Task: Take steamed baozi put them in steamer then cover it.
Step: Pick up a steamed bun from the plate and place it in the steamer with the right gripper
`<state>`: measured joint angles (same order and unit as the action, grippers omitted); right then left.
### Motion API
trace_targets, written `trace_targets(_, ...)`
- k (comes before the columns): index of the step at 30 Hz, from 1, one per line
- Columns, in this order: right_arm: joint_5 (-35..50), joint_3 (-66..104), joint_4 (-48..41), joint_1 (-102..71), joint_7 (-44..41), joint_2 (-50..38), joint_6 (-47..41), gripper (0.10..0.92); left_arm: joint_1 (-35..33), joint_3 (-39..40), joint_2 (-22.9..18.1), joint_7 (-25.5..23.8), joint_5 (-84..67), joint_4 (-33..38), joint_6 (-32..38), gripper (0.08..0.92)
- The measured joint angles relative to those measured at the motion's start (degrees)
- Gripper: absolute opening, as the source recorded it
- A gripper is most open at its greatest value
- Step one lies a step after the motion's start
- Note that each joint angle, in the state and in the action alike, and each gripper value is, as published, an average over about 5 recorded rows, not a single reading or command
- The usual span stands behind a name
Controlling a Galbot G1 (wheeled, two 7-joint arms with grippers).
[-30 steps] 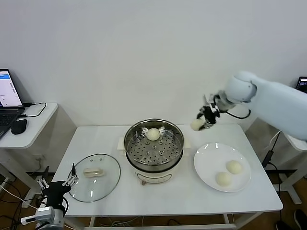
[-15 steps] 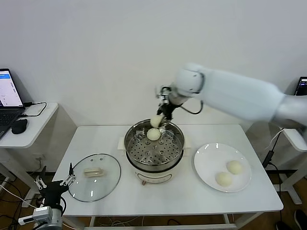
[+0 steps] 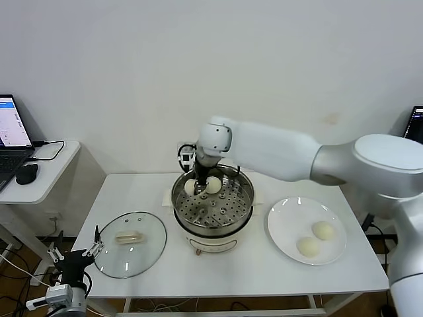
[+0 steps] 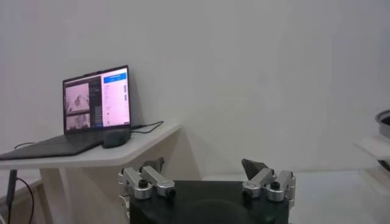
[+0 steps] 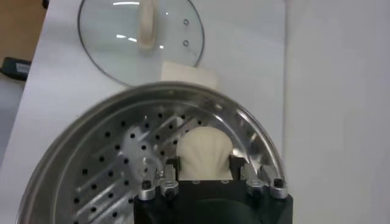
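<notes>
The steel steamer [image 3: 211, 228] stands mid-table on its cream base. One baozi [image 3: 213, 185] lies at the back of its perforated tray. My right gripper [image 3: 197, 184] reaches down into the pot just left of it, shut on a second baozi [image 3: 190, 189]. The right wrist view shows that baozi [image 5: 204, 151] clamped between the fingers of the right gripper [image 5: 204, 165], low over the steamer [image 5: 91, 125] tray near its rim. Two more baozi [image 3: 322, 230] [image 3: 308, 246] rest on the white plate [image 3: 287, 218]. The glass cover [image 3: 142, 254] lies flat on the table to the left. My left gripper [image 3: 74, 262] hangs open, parked by the table's front left corner.
A side table at the left carries a laptop [image 4: 97, 100] and a mouse [image 3: 26, 174]. The cover [image 5: 177, 24] and the steamer's cream side tab [image 5: 187, 76] also show beyond the pot in the right wrist view. My left gripper [image 4: 204, 173] faces that side table and the wall.
My right arm has swung left from beside the plate, carrying the baozi across, and has lowered it into the back left of the steamer. The left arm has barely moved.
</notes>
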<state>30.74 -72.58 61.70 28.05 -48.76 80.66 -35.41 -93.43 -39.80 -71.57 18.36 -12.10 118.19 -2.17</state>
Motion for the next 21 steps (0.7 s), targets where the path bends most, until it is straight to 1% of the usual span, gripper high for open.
trace_targets(5, -0.48, -0.08, -1.77, -1.5, 0.54, 1.58, -0.24, 0.518, 0.0, -0.12, -0.05, 0.0, -0.22, -0.44, 0.3, 0.823)
trace_targets(8, -0.45, -0.06, -2.53, -2.09, 0.99, 2.28, -0.39, 0.531, 0.0, -0.09, -0.09, -0.03, -0.23, -0.6, 0.43, 0.823)
trace_targets(11, -0.45, -0.03, -2.83, -2.3, 1.17, 2.56, -0.58, 0.584, 0.05, -0.06, -0.13, -0.1, -0.24, -0.61, 0.41, 0.823)
trace_targets(18, -0.86, 0.36, -1.41, -1.48, 0.28, 1.3, -0.57, 0.776, -0.06, 0.12, -0.29, -0.3, -0.16, -0.6, 0.2, 0.823)
trace_targets(21, -1.03, 0.26, 0.83, 0.2, -0.9, -0.57, -0.24, 0.815, -0.01, 0.16, -0.32, -0.44, -0.12, -0.62, 0.03, 0.823)
